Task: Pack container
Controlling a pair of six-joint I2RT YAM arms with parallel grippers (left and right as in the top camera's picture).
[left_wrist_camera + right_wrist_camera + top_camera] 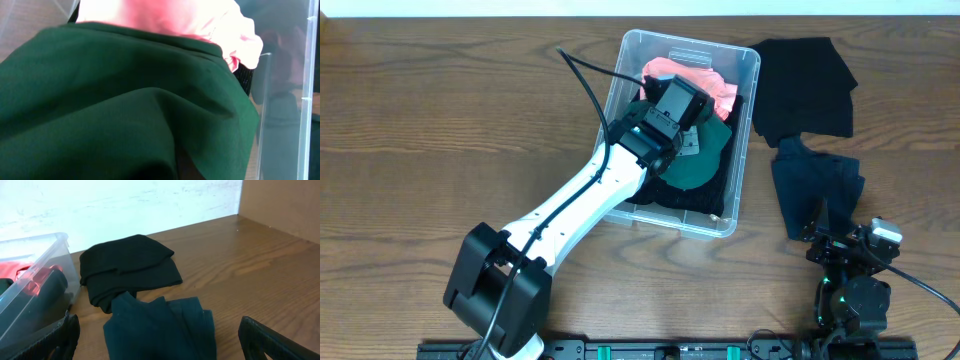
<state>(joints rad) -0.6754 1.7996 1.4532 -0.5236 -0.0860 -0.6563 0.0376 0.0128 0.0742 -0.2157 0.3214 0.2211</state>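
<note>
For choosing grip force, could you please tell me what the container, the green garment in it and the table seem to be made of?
The container looks like clear, glossy, rigid plastic: its contents show through the walls. The green garment seems to be soft, matte fabric, lying in smooth folds. The table shows brown wood grain, possibly laminate.

left arm: stretched from 7 toward 1 o'clock | left gripper: closed, pointing down | right arm: folded at 5 o'clock | right gripper: jaws wide apart
</note>
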